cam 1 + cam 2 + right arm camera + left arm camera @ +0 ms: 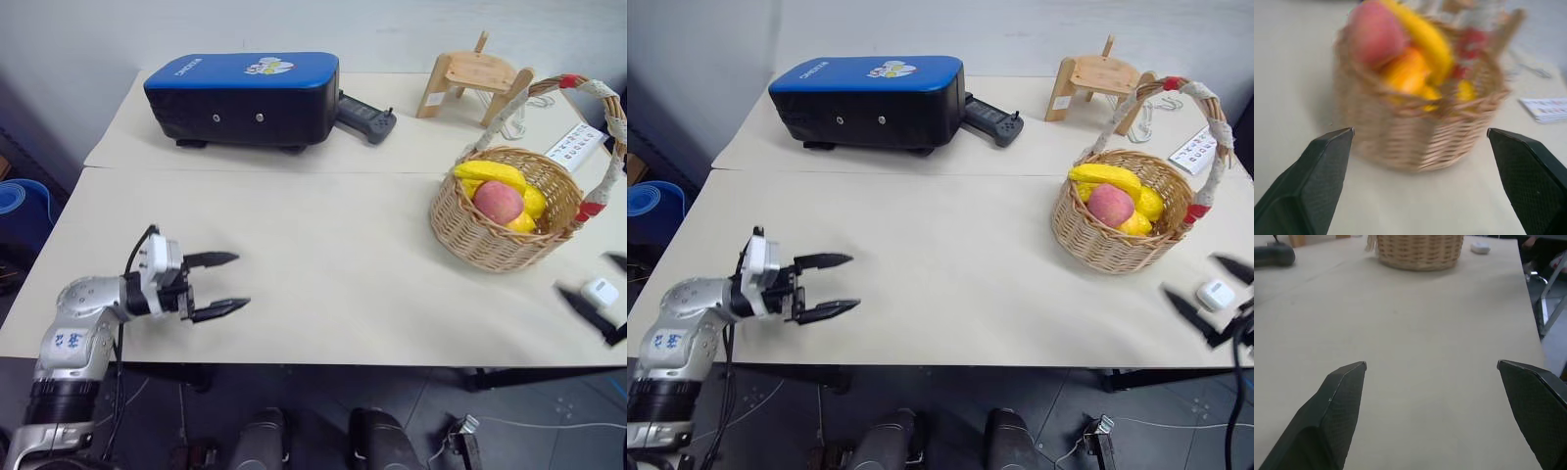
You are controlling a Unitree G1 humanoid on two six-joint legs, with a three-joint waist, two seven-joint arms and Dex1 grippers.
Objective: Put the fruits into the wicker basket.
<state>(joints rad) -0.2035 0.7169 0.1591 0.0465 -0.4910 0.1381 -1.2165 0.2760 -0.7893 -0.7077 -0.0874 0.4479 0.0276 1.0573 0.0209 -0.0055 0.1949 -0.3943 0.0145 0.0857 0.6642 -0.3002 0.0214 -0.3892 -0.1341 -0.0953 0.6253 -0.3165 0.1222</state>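
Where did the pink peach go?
The peach lies inside the wicker basket on the table's right side, resting against the yellow banana.

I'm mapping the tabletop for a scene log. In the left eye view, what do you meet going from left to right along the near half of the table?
left gripper, open → wicker basket holding the fruits: banana and peach → small white case, lying on the table below the open right gripper.

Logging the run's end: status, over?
Left gripper open, empty. Right gripper open, empty. Fruits in wicker basket. White case on table.
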